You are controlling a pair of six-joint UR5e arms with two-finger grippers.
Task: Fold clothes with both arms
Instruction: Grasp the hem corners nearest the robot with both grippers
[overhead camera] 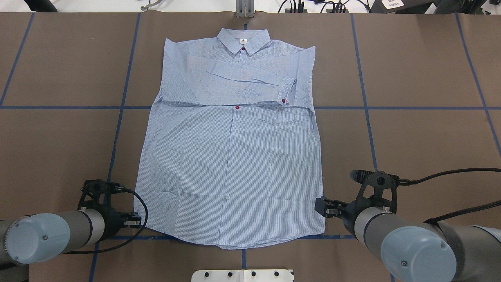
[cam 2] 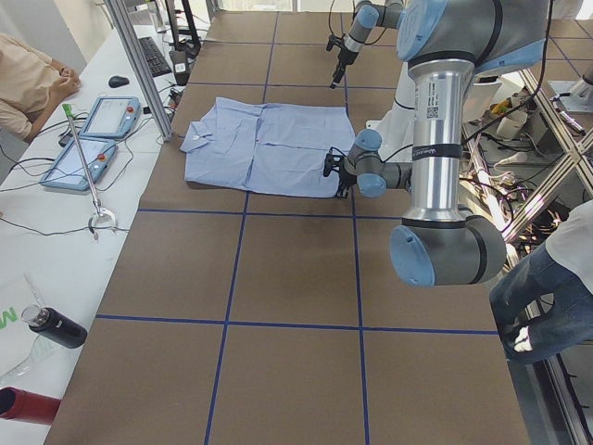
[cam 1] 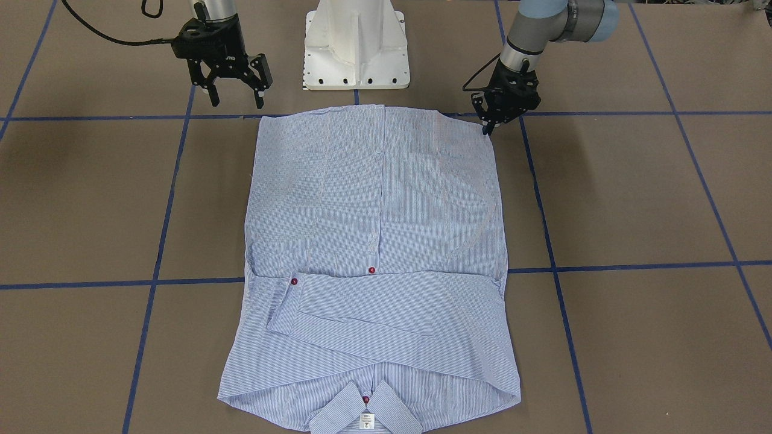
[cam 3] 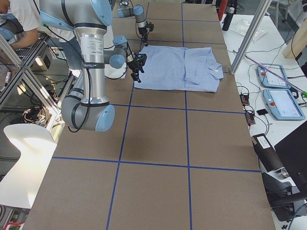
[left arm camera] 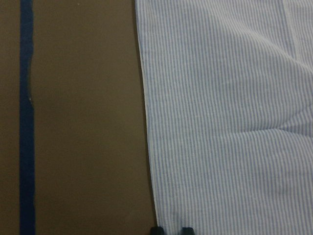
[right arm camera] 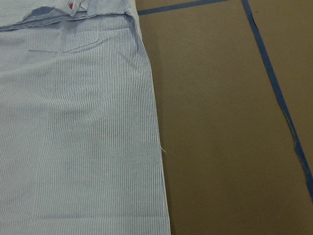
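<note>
Overhead exterior showed the shirt [overhead camera: 231, 156] flat on the bench [overhead camera: 422, 70], collar at top, hem at bottom. My left arm [overhead camera: 58, 235] had its jaws seemingly clenched at the lower-left hem corner. My right arm [overhead camera: 415, 246] held released jaws beside the lower-right corner.
</note>
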